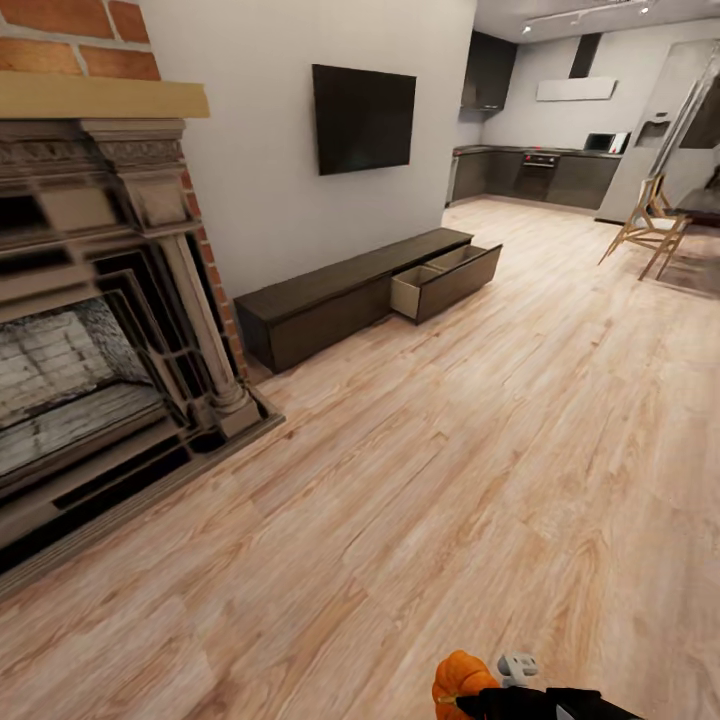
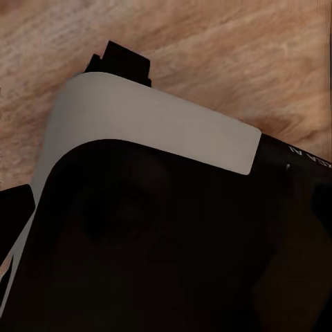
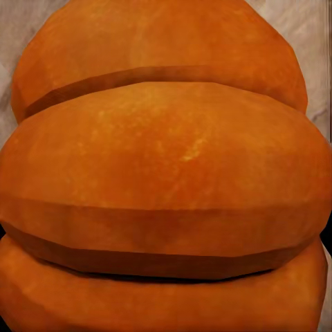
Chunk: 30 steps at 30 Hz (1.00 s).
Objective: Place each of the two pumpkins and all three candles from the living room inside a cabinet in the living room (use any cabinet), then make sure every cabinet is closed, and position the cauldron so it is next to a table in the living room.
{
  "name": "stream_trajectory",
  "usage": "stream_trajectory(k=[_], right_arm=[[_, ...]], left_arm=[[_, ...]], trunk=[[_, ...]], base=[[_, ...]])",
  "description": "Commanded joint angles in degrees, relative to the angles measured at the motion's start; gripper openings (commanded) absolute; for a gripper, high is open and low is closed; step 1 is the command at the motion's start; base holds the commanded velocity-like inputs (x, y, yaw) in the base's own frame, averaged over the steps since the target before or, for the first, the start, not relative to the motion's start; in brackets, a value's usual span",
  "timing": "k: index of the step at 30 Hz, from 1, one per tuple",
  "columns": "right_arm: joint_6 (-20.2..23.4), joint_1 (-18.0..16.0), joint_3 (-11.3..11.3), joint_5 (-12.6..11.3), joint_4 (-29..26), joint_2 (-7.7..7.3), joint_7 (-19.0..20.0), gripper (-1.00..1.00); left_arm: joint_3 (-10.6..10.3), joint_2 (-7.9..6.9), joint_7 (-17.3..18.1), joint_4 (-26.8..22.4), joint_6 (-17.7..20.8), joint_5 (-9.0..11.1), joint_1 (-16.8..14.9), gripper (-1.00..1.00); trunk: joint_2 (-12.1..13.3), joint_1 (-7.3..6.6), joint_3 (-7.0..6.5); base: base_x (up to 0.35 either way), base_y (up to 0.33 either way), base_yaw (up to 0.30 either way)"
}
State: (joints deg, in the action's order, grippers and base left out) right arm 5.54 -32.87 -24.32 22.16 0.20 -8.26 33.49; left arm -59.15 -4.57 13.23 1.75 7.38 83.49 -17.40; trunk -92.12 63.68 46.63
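At the bottom edge of the head view, a bright-orange ribbed pumpkin (image 1: 458, 682) sits in my right gripper (image 1: 492, 688), which is shut on it. The right wrist view has that pumpkin (image 3: 166, 173) pressed up close. Across the room, the long, low, dark brown cabinet (image 1: 330, 300) stands against the white wall. A drawer (image 1: 447, 280) at its right end is pulled out, with its pale inside showing. In the left wrist view, a black-and-white part of my own body (image 2: 152, 207) hangs over the wooden floor.
A large brick-and-stone fireplace (image 1: 100, 330) with a raised hearth juts out at the left. A dark TV (image 1: 362, 118) hangs above the cabinet. A wooden chair (image 1: 648, 225) and a dark table edge (image 1: 700, 205) stand far right, with the grey kitchen (image 1: 540, 170) behind.
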Motion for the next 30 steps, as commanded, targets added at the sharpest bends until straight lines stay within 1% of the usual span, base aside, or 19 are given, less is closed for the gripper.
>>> stream_trajectory(k=[1,8,30], right_arm=[[0.0,0.0,0.0,0.0,0.0,0.0,0.0,-1.0],[0.0,0.0,0.0,0.0,0.0,0.0,0.0,-1.0],[0.0,0.0,0.0,0.0,0.1,0.0,0.1,-1.0]], left_arm=[[0.0,0.0,0.0,0.0,0.0,0.0,0.0,1.0],[0.0,0.04,0.0,0.0,0.1,0.0,0.0,1.0],[0.0,0.09,0.0,0.0,0.2,-0.1,0.0,1.0]], trunk=[[0.0,0.0,0.0],[0.0,0.0,-0.03],[0.0,0.0,-1.12]], base=[[0.103,0.095,-0.285],[0.15,0.133,-0.285],[0.245,0.195,-0.267]])
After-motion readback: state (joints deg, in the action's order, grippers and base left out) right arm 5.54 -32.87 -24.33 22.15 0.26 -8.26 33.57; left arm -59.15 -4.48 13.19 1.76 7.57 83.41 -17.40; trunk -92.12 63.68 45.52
